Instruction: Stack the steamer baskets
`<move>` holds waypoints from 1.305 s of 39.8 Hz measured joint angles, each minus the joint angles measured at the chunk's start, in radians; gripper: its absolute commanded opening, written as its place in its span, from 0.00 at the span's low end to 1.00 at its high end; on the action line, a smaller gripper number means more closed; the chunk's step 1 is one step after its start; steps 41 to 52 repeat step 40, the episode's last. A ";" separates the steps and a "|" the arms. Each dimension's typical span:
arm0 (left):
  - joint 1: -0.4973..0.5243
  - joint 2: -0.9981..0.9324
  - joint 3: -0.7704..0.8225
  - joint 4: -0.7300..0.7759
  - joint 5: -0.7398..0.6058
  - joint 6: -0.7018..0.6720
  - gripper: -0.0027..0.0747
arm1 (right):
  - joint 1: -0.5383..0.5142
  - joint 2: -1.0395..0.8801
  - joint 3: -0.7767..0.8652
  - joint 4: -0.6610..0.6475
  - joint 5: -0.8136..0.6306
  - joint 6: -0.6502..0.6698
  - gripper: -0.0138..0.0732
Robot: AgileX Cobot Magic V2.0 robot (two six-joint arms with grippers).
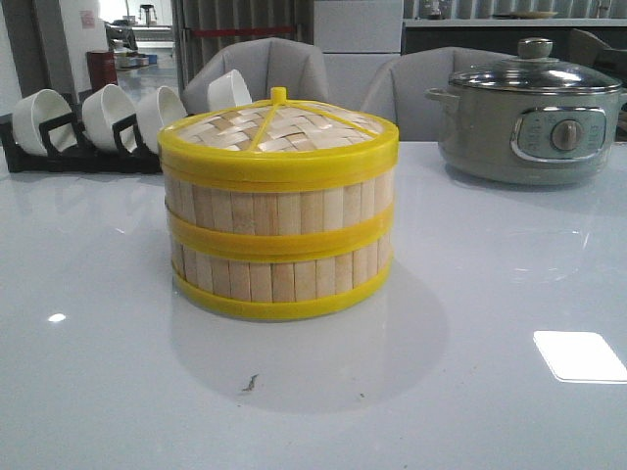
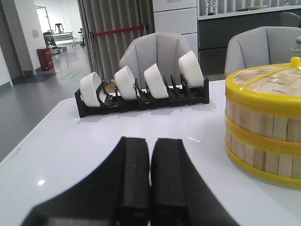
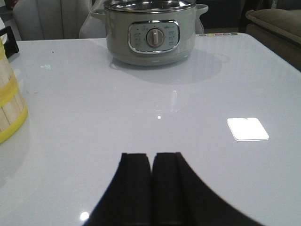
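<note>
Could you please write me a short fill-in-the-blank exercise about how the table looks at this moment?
1. The steamer baskets stand stacked, topped by a woven ____.
2. The black rack holds ____ white bowls.
3. The fingers of the left gripper and of the right gripper are pressed ____, holding nothing.
4. The lid of the grey-green electric pot is made of ____.

Missing words: lid; four; together; glass

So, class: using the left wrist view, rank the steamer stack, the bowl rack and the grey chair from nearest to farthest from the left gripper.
1. Steamer baskets: nearest the left gripper, on the table beside it.
2. Bowl rack: farther back, along the table's far edge.
3. Grey chair: farthest, behind the rack, off the table.
</note>
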 measured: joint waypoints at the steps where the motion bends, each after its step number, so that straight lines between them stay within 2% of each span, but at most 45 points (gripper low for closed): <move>1: 0.000 0.000 0.000 0.000 0.000 0.000 0.14 | 0.000 0.000 0.000 0.000 -0.003 0.000 0.23; 52: 0.000 0.000 0.000 0.000 0.000 0.000 0.14 | 0.000 -0.001 0.000 0.000 -0.014 -0.002 0.23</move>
